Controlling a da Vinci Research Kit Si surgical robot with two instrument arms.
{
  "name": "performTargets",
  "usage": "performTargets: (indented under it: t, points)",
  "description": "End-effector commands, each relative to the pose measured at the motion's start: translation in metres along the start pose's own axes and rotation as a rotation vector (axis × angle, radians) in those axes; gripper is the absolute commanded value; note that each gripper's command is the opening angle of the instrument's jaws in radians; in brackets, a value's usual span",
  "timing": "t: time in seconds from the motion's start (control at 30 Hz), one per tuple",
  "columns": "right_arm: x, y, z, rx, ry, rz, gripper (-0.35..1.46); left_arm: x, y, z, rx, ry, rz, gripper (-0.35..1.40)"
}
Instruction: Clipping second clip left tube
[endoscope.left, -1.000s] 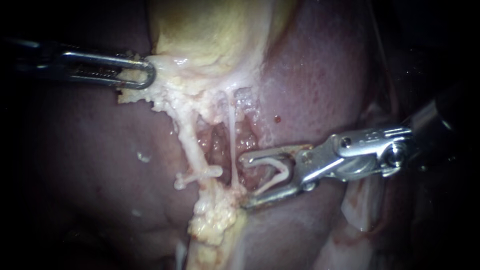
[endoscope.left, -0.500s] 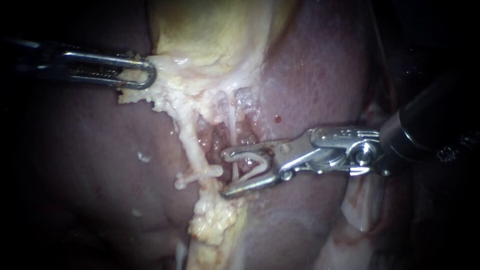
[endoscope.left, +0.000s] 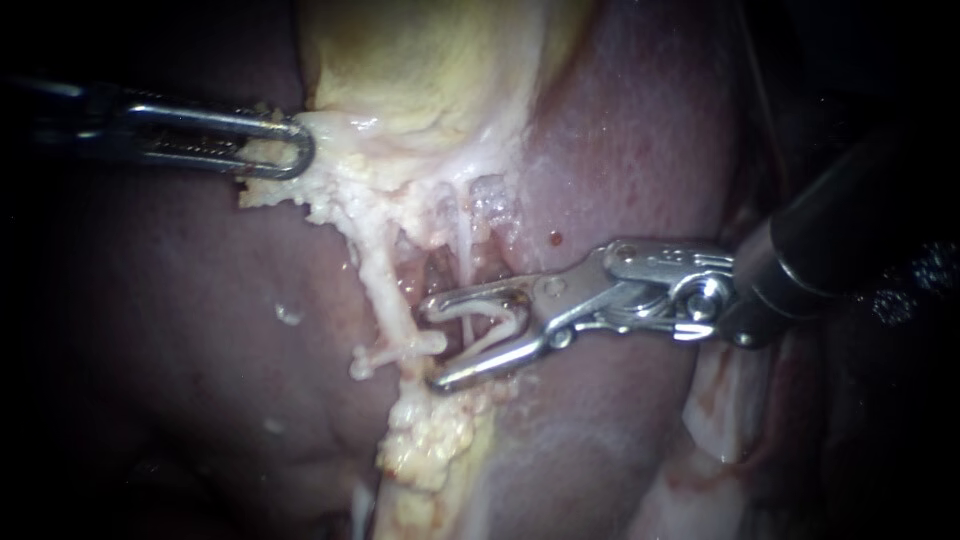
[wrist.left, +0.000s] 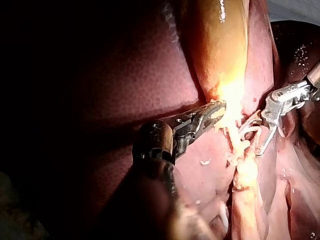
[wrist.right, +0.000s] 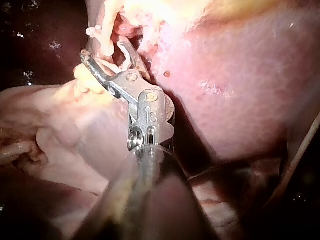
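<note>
Holding a clip (endoscope.left: 490, 325) between wide-spread tips, the right instrument's pincer (endoscope.left: 433, 345) sits by the soft-looking, thin left tube (endoscope.left: 385, 290); squeeze gently mid-tube. Left instrument's pincer (endoscope.left: 300, 150) clamps gallbladder (endoscope.left: 420, 70).

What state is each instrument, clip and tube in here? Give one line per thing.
Left instrument: jaws shut on pale tissue at the gallbladder's lower edge.
Right instrument: jaws wide apart, carrying the loaded clip.
Loaded clip: open, not yet squeezed.
Placed clip: closed across the left tube.
Left tube: stretched, uncut.
</note>
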Motion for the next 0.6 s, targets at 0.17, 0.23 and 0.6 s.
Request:
performTargets:
  t: [0.17, 0.23, 0.6]
  points:
    - [0.0000, 0.0001, 0.0022, 0.047, 0.012, -0.005, 0.48, 0.0000, 0.0000, 0.0000, 0.000, 0.000, 0.000, -0.35]
    - [0.0002, 0.0000, 0.0028, 0.061, 0.022, -0.005, 0.46, 0.0000, 0.0000, 0.0000, 0.000, 0.000, 0.000, -0.35]
    - [0.0020, -0.0029, 0.0052, 0.079, 0.052, 0.016, 0.44, 0.0000, 0.0000, 0.0001, 0.001, 0.000, 0.000, -0.35]
